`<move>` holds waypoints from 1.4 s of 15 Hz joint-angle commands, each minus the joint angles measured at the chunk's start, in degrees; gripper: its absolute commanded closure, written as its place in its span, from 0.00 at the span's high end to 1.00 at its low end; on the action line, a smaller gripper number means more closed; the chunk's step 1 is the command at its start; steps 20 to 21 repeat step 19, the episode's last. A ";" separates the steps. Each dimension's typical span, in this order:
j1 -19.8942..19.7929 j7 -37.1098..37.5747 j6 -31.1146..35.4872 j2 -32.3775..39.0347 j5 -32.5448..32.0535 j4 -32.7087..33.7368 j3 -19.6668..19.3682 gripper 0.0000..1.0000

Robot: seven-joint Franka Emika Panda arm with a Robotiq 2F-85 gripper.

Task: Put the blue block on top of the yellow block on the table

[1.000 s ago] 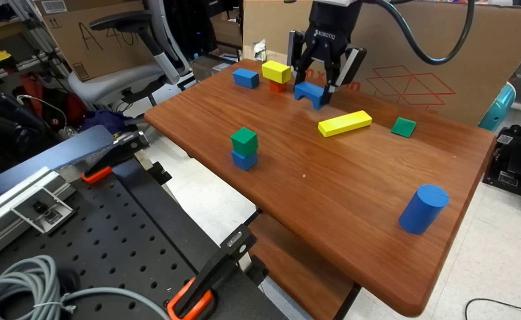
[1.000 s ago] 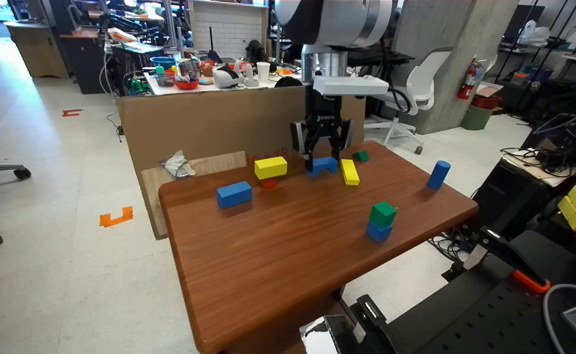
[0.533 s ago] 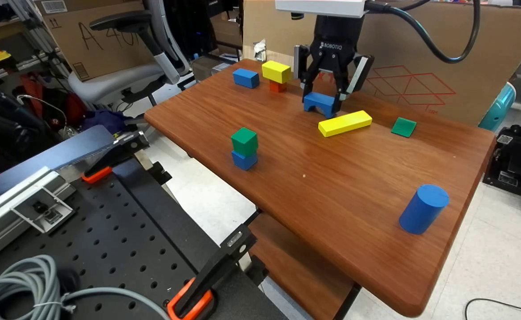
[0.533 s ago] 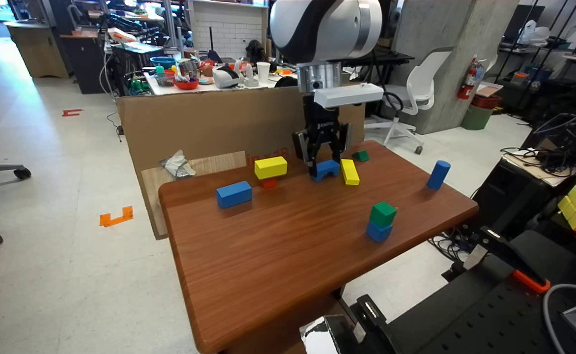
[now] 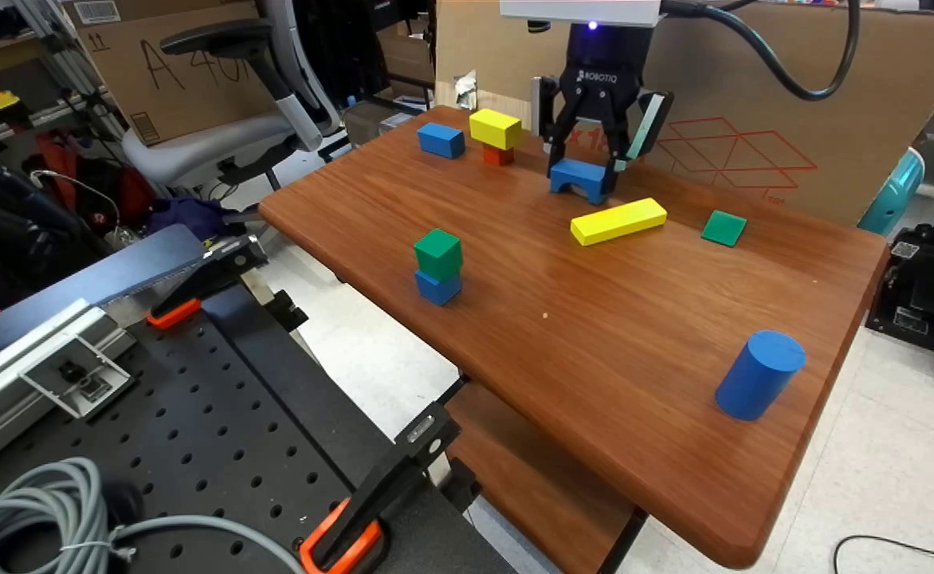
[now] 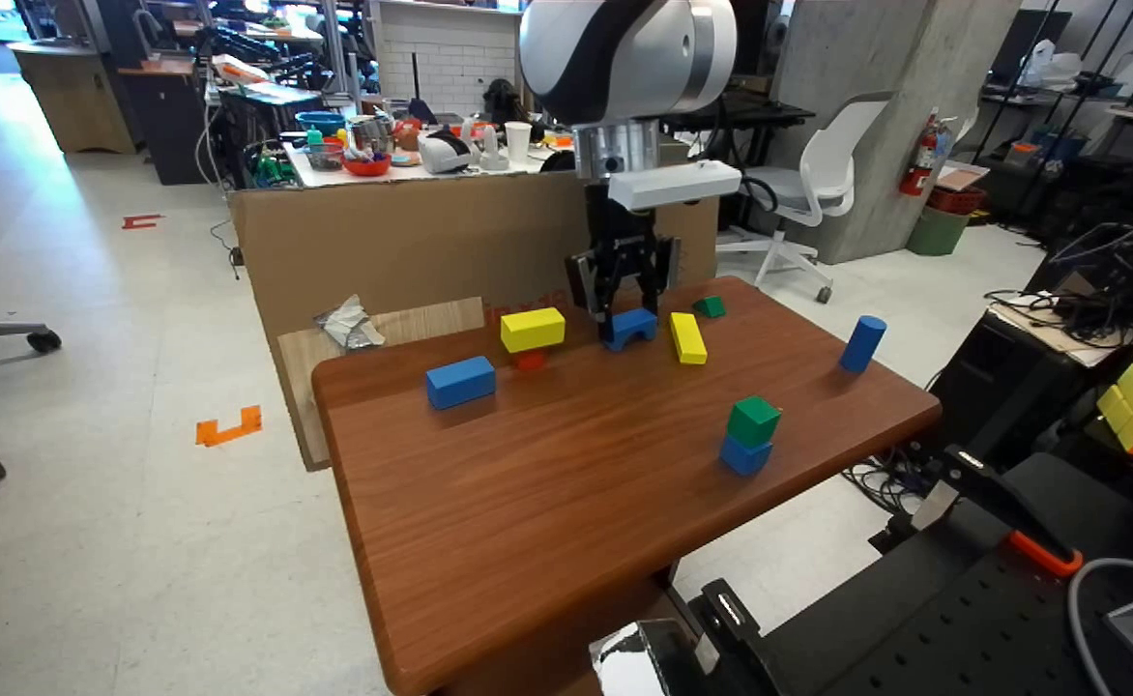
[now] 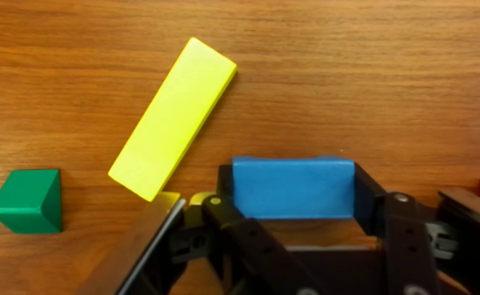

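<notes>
Pincer [image 5: 582, 172] holding one blue arch [image 7: 293, 188] near one yellow bar [image 7: 172, 119].

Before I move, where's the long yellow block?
In the wrist view, the long yellow block lies up and left of the blue arch block in the gripper, with the green block at its lower left.

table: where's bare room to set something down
Bare tabletop: between green cube, yellow bar and blue cylinder; also between green cube and blue rectangular block. Crowded: where the gripper holds the blue arch block, between yellow bar and stacked yellow block.
</notes>
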 commanded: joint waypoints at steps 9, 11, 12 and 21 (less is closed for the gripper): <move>-1.02 1.70 3.98 -5.43 2.25 -3.20 0.05 1.00; -0.84 2.52 7.08 -9.63 2.39 -6.66 -0.02 1.00; -0.66 3.55 7.76 -11.63 2.42 -8.16 -0.29 1.00; -0.01 6.33 0.68 -13.36 1.61 -6.46 -1.27 1.00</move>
